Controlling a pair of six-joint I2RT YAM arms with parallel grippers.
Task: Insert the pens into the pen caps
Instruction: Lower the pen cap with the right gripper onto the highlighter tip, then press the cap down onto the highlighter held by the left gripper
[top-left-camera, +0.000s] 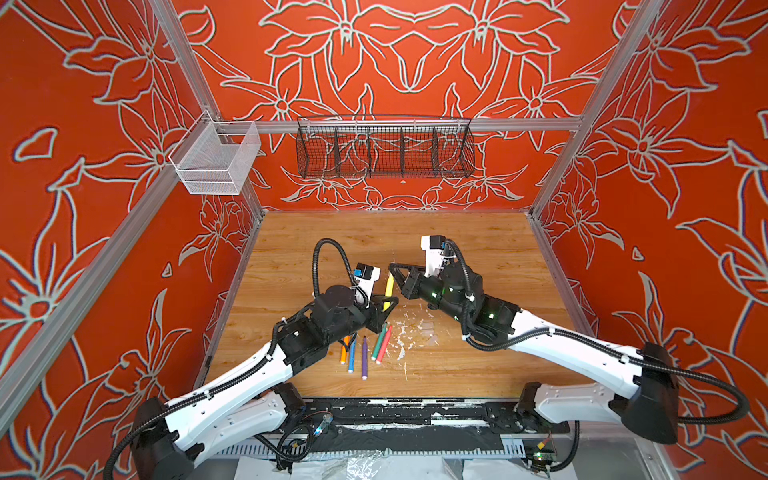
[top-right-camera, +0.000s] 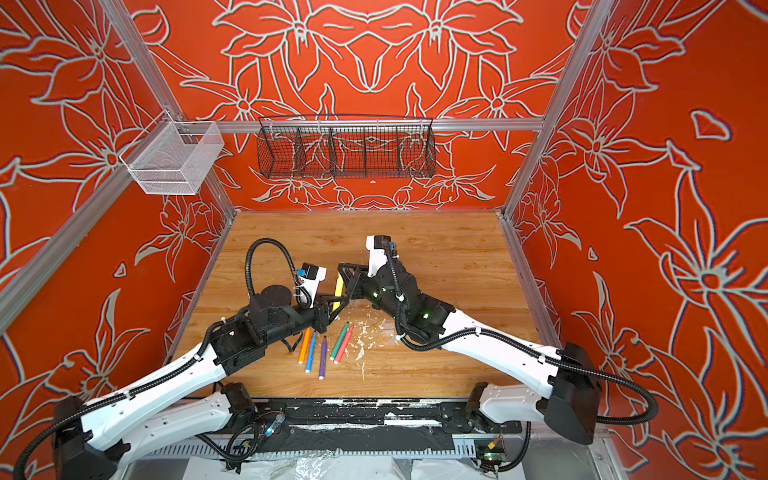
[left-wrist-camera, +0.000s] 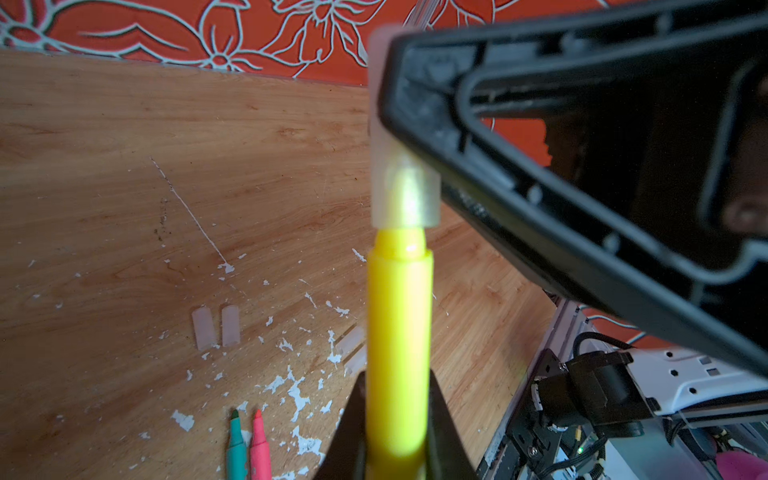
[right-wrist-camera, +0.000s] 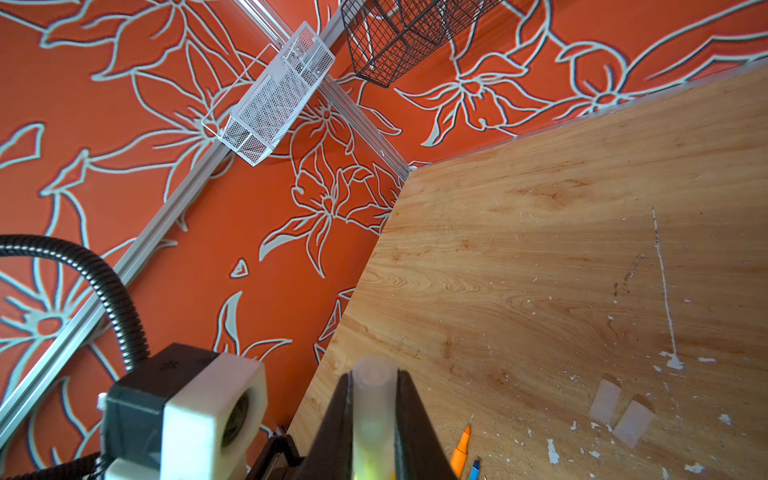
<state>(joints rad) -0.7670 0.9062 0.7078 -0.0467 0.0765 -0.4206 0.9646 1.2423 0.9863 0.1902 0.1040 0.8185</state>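
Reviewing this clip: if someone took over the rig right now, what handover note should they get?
Left gripper: shut on the yellow pen, held off the table.
Right gripper: shut on a clear cap.
Done: yellow pen's tip is inside that cap; its neck shows, so not fully seated.
On the table: orange pen, blue pen, purple pen, green pen, red-pink pen, all uncapped; at least four loose caps, in two pairs.
Left: press this cap home, then cap the other five.
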